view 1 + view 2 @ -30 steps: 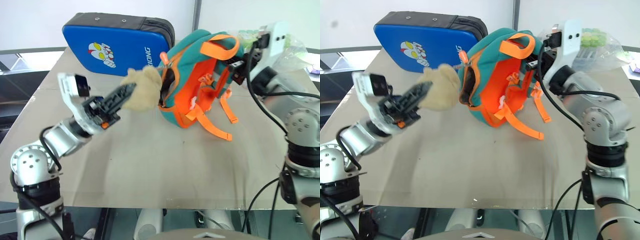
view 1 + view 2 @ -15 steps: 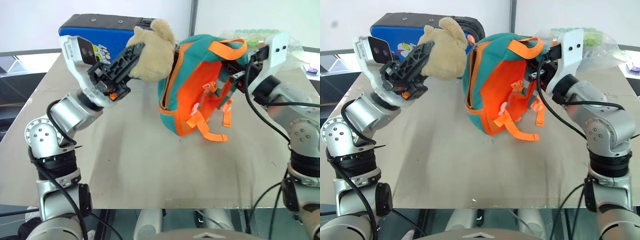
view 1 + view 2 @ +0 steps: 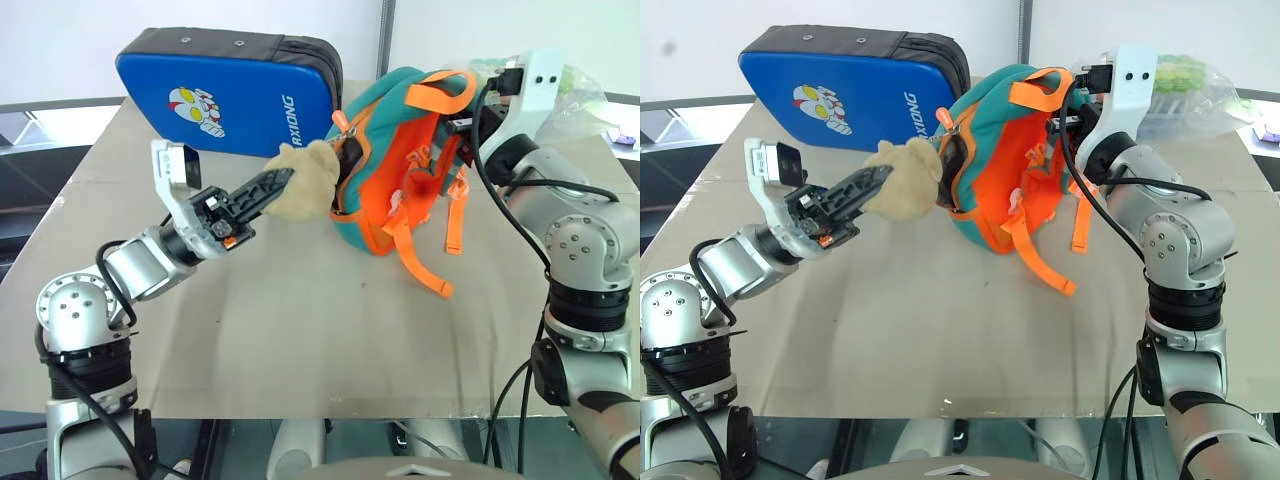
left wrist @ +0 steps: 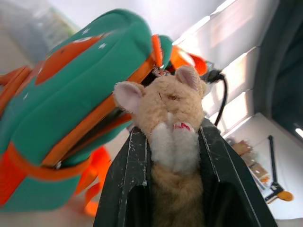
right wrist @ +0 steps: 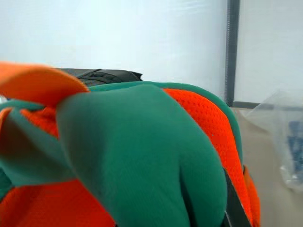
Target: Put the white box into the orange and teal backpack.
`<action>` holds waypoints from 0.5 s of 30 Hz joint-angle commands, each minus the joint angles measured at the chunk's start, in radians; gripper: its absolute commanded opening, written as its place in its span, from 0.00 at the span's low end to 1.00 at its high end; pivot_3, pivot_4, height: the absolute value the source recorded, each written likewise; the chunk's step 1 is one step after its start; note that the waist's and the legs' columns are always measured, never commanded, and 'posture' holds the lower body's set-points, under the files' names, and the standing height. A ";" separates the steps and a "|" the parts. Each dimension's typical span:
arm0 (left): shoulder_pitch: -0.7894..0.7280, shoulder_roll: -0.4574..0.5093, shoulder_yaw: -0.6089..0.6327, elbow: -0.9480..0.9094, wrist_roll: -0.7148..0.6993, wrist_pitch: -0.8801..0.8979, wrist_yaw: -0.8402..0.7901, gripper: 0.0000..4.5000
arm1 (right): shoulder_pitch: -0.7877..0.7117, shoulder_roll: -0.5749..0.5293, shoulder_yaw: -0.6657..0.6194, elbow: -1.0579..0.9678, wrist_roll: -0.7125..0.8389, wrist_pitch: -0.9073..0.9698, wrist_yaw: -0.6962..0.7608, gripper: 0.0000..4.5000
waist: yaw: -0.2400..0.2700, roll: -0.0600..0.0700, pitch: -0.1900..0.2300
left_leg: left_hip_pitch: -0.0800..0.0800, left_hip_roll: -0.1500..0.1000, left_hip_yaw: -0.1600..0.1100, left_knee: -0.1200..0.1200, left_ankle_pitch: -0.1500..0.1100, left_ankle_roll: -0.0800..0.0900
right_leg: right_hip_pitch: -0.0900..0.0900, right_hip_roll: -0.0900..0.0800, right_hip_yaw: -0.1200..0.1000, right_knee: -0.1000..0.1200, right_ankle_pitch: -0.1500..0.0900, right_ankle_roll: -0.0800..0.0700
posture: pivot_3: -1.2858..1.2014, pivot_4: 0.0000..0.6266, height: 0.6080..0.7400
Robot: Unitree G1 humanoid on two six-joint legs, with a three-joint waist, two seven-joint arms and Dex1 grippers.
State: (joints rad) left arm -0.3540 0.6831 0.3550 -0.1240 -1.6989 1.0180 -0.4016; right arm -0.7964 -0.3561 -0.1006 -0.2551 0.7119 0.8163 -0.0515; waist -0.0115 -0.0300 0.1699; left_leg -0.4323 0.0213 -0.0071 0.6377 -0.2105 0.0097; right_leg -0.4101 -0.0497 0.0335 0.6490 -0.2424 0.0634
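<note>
Teal-and-orange fabric backpack [image 3: 400, 150] hangs between your pincers, the left pincer [image 4: 173, 142] pinching a tan plush bear's body [image 3: 305, 180], the right pincer [image 3: 470, 125] pressed on its top.

backpack [image 3: 400, 160] interior hidden, right end effector [image 3: 462, 128] obscured

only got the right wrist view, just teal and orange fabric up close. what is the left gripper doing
Observer: The left gripper is shut on the tan plush bear's body, next to the small teal and orange backpack.
Operator: bag on the table?
Observer: Yes, on the beige table, its orange straps trailing toward the robot.
Operator: anything behind it?
Observer: A big blue padded cartoon case stands behind the backpack on the left.
</note>
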 commanded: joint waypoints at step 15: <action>-0.038 -0.010 0.135 0.017 -0.047 -0.109 0.005 0.11 | -0.015 -0.140 -0.247 0.025 -0.138 -0.103 -0.139 0.00 | -0.001 0.000 0.000 | 0.000 0.000 0.000 0.000 0.000 0.000 | 0.000 0.000 0.001 0.000 0.000 0.000 | 0.52 0.24 1.00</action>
State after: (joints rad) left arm -0.3922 0.6527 0.3513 -0.1365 -1.6828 0.9693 -0.4042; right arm -0.8113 -0.3792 -0.0953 -0.2367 0.7136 0.8142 -0.0701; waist -0.0129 -0.0303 0.1698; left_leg -0.4328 0.0213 -0.0070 0.6378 -0.2105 0.0098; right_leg -0.4102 -0.0502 0.0340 0.6489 -0.2422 0.0636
